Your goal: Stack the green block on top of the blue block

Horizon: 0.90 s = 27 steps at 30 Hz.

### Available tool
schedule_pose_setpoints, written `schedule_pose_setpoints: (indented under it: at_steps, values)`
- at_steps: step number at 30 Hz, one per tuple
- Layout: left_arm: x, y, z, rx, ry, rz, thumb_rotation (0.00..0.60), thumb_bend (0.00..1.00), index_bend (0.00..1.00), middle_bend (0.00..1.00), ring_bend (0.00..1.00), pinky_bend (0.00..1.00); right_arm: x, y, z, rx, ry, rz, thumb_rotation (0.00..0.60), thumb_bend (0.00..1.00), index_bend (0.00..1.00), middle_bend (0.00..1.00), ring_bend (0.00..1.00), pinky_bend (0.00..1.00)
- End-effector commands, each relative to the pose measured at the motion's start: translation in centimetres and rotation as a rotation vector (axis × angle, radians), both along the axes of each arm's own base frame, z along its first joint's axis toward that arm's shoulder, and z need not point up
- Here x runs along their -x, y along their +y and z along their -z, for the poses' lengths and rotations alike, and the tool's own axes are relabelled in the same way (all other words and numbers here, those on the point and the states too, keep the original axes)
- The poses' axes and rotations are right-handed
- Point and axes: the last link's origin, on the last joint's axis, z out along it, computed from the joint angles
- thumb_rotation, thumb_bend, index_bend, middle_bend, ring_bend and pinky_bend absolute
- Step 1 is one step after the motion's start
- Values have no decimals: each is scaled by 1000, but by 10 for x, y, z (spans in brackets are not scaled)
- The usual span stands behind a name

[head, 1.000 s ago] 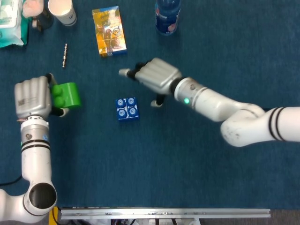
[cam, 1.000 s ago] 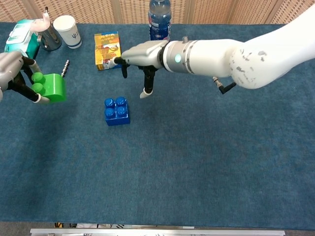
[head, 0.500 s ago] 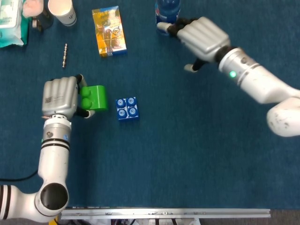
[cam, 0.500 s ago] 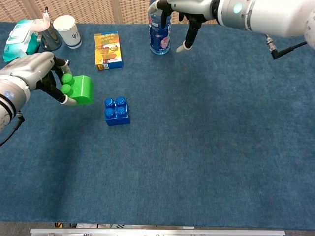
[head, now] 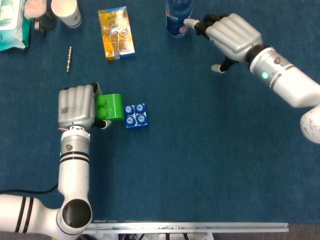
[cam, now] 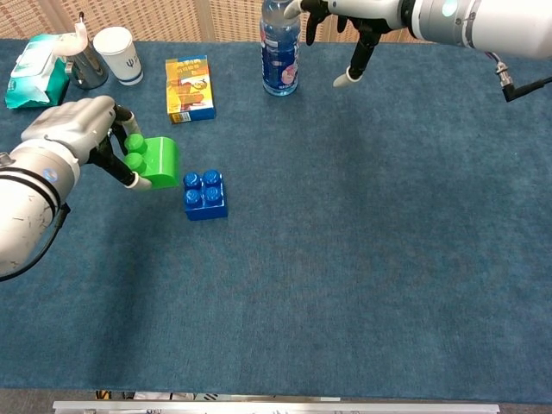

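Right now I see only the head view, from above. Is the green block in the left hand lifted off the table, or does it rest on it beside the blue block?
Observer: In the chest view the green block looks lifted. Its lower edge sits clearly above the foot of the blue block. The left hand grips it from the side.
Operator: Which way do its studs point?
Observer: Sideways, toward the left hand's palm, not upward.
Operator: Is the right hand low, near the table?
Observer: No. The right hand is high, about level with the top of the bottle, with one finger hanging down.
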Motion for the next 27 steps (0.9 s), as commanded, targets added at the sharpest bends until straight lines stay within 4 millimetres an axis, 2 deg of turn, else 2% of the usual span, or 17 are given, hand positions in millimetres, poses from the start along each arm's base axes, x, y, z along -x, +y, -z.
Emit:
schedule_pose_setpoints:
  at_steps: [1, 27]
  values:
    - [-3, -1, 3, 2, 2, -6, 590, 39, 464, 448, 424, 316, 1, -1, -1, 0, -5, 2, 600, 145, 44, 285, 137, 249]
    - [-31, -6, 33, 22, -44, -40, 591, 39, 464, 447, 425, 334, 16, -7, 2, -18, 4, 18, 600, 145, 38, 285, 137, 249]
